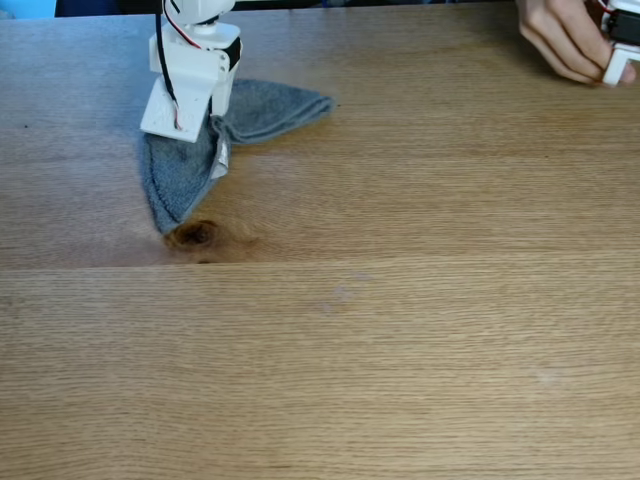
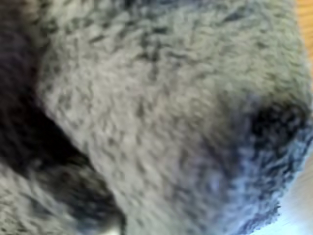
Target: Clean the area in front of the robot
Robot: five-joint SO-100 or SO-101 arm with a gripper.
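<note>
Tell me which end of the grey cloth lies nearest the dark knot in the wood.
The narrow lower tip of the grey terry cloth nearly touches the dark knot; the other end spreads right, behind the white gripper.

A grey fleecy cloth (image 1: 180, 175) is lying crumpled in the upper left of the fixed view, one fold stretching out to the right and another tapering down to a rounded tip, with a small pale tag showing at its inner edge. In the wrist view the same cloth (image 2: 161, 112) is sitting very close to the lens, its speckled nap blurring and dark creases running through it. A white and black device (image 1: 622, 62) is poking in at the fixed view's top right corner, and a pale blue patch (image 1: 25, 8) is showing at the top left edge.
</note>
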